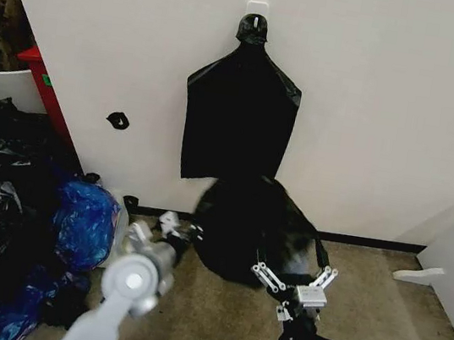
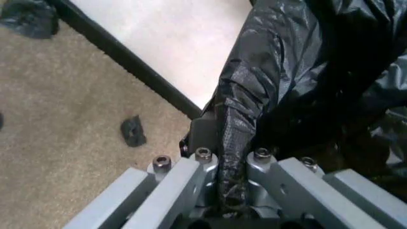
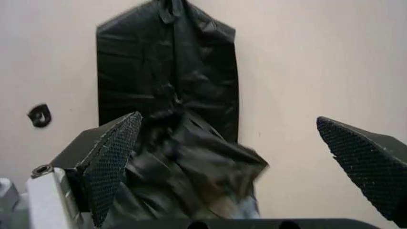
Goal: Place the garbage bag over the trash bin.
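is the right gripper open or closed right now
Open. The right gripper has its fingers spread wide apart with nothing between them, just short of the garbage bag.

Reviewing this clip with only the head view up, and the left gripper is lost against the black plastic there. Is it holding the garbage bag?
Observer: Yes. In the left wrist view the left gripper is shut on a twisted fold of the garbage bag.
Operator: And the right one, has it got any plastic?
Observer: No. In the right wrist view the right gripper is wide open, the bag crumpled beyond its pads, none pinched.
Operator: Anything loose on the floor near the left gripper?
Observer: A small dark scrap lies on the carpet, apart from the bag.
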Tool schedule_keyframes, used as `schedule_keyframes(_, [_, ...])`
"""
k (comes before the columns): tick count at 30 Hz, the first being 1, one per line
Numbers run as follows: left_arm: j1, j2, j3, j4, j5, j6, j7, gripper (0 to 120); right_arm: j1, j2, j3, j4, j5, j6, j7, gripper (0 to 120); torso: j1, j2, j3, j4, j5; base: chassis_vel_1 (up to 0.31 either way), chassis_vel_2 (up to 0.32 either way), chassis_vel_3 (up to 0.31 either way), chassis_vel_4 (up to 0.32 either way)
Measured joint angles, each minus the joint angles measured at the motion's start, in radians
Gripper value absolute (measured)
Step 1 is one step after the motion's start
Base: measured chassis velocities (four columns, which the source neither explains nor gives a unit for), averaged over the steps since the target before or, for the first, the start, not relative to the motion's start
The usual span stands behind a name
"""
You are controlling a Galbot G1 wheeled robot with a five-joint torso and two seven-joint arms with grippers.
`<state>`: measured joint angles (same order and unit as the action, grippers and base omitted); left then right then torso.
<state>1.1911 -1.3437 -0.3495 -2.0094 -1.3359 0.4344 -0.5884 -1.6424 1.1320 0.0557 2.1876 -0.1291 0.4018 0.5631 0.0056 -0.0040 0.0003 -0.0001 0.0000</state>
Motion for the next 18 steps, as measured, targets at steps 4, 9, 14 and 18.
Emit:
schedule_keyframes(4, [0.017, 0.007, -0.028, -0.029, -0.025, 0.015, -0.007, 1, 0.020, 0.004, 0.010, -0.061, 0.051, 0.010, -0.017, 100, 0.000, 0.000, 0.000, -0.0003, 0.0002, 0.000, 0.000, 0.000, 0.000])
schedule_keyframes(9, [0.036, 0.014, -0.038, -0.054, -0.029, 0.025, -0.007, 1, 0.040, 0.008, 0.015, -0.107, 0.085, 0.009, -0.038, 100, 0.000, 0.000, 0.000, -0.0002, 0.0001, 0.000, 0.000, 0.000, 0.000])
schedule_keyframes(14, [0.052, 0.019, -0.051, -0.090, -0.046, 0.038, -0.006, 1, 0.063, 0.008, 0.033, -0.173, 0.094, 0.001, -0.065, 100, 0.000, 0.000, 0.000, -0.0002, 0.0003, 0.000, 0.000, 0.000, 0.000])
schedule_keyframes(18, [0.057, 0.023, -0.056, -0.114, -0.053, 0.044, -0.004, 1, 0.081, 0.001, 0.086, -0.258, 0.027, 0.024, -0.100, 100, 0.000, 0.000, 0.000, -0.0003, 0.0003, 0.000, 0.000, 0.000, 0.000])
